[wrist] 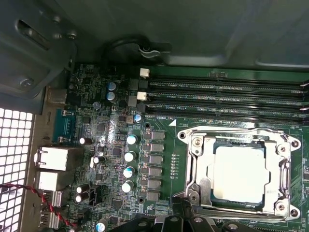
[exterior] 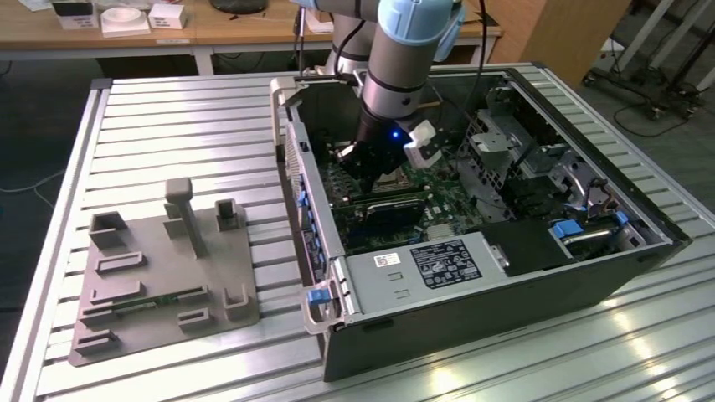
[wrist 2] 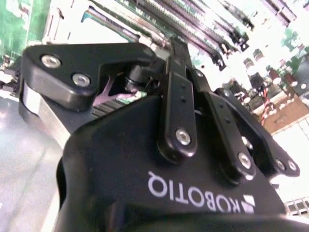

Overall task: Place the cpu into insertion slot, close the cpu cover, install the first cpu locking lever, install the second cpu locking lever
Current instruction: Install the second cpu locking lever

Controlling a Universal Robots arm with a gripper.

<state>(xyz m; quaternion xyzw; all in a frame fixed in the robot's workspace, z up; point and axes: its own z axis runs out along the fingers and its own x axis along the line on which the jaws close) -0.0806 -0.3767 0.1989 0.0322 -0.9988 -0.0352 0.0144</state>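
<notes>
Exterior view: we log the gripper [exterior: 374, 167] low inside the open computer case [exterior: 625, 251], over the green motherboard [exterior: 447, 201], with case walls and a drive cage close around. Second wrist view: we see its fingers stand closed. First wrist view: the cpu [wrist: 240, 174] lies seated in the insertion slot [wrist: 200, 186], the cpu cover [wrist: 241, 136] down around it; we judge chip and thin frame light, stiff, fragile, best touched at edges.
</notes>
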